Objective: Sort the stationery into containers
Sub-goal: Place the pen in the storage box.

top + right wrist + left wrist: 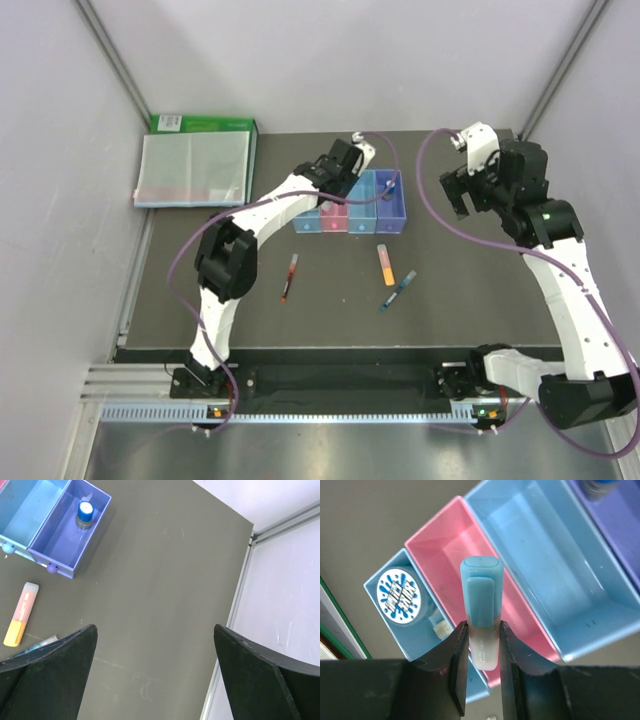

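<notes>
Clenched on the light-blue marker (481, 587), the left gripper's (483, 630) jaws pinch its pale barrel, cap pointing away, above the translucent pink bin (445, 540) (second in the joined row). To drop it cleanly, I would align the barrel with the bin's long axis, lower it between the walls, then release. At 9 o'clock, the light-blue bin (420, 640) holds a round white-and-blue tub (399, 596); nothing seems to block the pink one. An orange highlighter (385, 264), blue pen (398, 290) and dark red pen (290, 276) lie at 6 o'clock of the row. The right gripper's (155, 630) jaws are spread wide, holding nothing.
</notes>
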Robot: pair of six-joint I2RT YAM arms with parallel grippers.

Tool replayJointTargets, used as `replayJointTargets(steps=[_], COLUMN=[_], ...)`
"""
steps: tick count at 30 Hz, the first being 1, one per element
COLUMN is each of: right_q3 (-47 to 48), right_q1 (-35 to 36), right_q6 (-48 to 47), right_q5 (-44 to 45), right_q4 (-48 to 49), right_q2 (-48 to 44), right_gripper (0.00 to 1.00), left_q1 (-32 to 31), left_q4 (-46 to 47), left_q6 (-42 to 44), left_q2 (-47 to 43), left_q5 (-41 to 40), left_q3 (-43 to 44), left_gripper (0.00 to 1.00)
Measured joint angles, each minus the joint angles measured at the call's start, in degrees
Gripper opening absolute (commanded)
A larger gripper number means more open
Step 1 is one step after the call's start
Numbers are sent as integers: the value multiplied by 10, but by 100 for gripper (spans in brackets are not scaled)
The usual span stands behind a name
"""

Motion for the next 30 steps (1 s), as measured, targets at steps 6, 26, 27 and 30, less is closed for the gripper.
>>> replayJointTargets(steps=[6, 26, 27, 30], right_q3=[-17, -50, -54, -72], right_q1=[0, 0, 0, 1], right_q6=[5, 17, 19, 26], right_q5=[1, -121, -128, -147], right_q4=[-3, -41, -41, -43], right_q2=[0, 8, 8, 8], right_gripper=[100, 100, 100, 100], left_q1=[24, 42, 43, 45], left_q4=[17, 38, 39, 37], left_q6=[-29, -24, -25, -25], left_q2=[50, 102, 102, 100], left_q5=[4, 30, 32, 39], left_q3=[49, 80, 80, 80], left_gripper=[0, 91, 91, 95])
